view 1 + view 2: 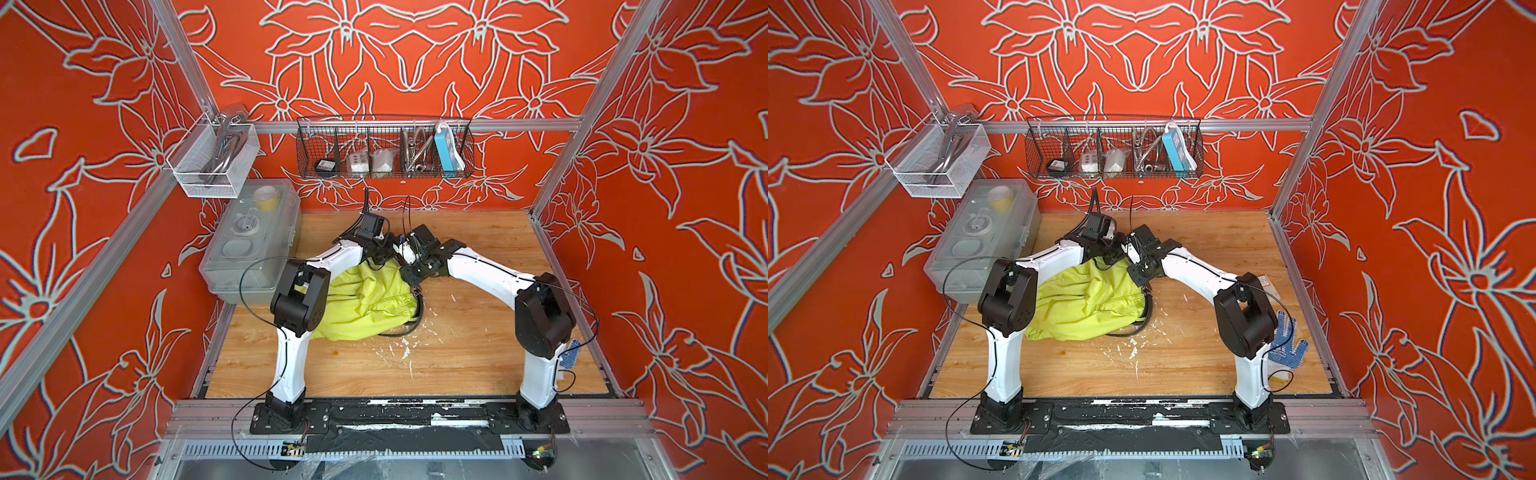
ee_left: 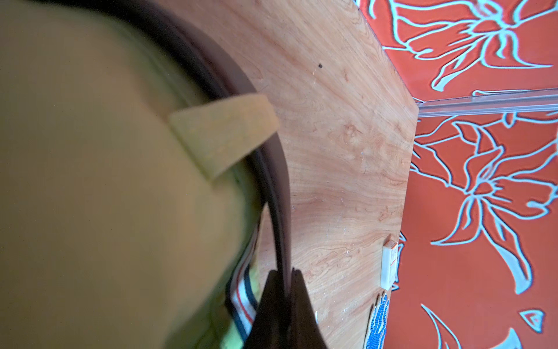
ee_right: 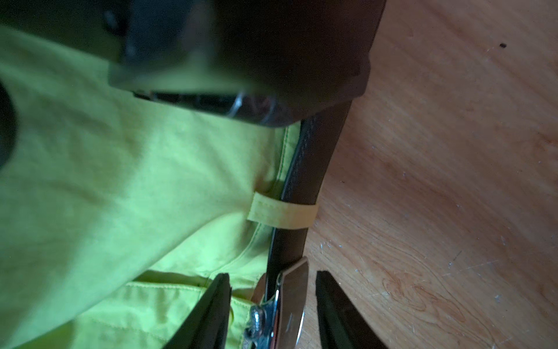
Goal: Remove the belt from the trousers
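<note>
One wire basket (image 1: 309, 141) holding power strip (image 1: 446, 149), left pincer (image 2: 286, 273) pinching belt (image 2: 276, 181), right pincer (image 3: 271, 275) spread astride buckle (image 3: 291, 302)

Trousers (image 1: 365, 299) plain lime yellow-green, belt loop (image 3: 282, 216) same shade, waistband lining (image 2: 241, 297) striped white/red/navy; belt (image 3: 305, 169) dark brown-black, buckle (image 3: 291, 302) silver. Surface (image 1: 457, 365) light wood grain w/ white flecks; walls (image 1: 395, 50) red-orange w/ pale grey flower outlines, frame rails (image 1: 519, 124) silver. Arms (image 1: 291, 365) white w/ black joints, glove (image 1: 1287, 345) white w/ blue dots, wire basket (image 1: 305, 162) black, mesh bin (image 1: 208, 183) white, storage box (image 1: 249, 249) clear-frosted, power strip (image 1: 446, 151) blue & white.
</note>
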Robot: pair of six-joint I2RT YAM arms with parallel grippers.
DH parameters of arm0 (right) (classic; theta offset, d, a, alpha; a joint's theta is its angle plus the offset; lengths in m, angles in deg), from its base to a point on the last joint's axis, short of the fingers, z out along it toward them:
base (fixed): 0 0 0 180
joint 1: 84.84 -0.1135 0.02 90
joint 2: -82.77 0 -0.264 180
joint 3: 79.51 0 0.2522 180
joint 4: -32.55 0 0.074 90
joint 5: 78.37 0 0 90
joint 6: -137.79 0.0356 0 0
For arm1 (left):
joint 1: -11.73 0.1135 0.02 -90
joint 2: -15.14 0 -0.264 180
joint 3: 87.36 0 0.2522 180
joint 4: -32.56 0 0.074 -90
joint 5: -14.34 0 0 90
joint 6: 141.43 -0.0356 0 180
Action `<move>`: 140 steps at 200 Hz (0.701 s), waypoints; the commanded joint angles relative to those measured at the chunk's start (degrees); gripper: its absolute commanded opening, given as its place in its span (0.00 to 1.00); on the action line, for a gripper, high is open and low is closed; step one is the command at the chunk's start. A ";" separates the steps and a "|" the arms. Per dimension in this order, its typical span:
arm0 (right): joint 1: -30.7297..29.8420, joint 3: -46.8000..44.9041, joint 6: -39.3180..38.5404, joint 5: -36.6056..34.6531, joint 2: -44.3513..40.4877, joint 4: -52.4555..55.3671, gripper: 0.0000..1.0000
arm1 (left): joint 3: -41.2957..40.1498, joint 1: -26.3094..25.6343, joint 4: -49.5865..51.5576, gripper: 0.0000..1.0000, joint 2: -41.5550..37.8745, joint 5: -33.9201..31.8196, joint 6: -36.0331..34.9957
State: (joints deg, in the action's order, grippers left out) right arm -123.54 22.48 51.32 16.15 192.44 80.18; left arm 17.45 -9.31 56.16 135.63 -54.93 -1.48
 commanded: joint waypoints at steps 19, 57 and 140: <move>-0.50 0.90 0.69 -1.30 1.78 1.20 0.44 | -0.32 0.21 0.36 0.00 -1.93 1.04 -0.30; -0.54 1.09 0.34 -3.11 2.36 1.97 0.42 | -0.69 0.43 0.34 0.00 -2.19 1.18 -0.30; -0.64 0.76 -0.62 -7.73 2.99 4.16 0.42 | -0.52 0.82 -0.27 0.00 -1.87 1.59 0.23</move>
State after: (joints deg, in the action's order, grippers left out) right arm -124.13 22.78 51.10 11.91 193.10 79.98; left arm 17.34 -8.91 56.49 135.63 -54.91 -1.48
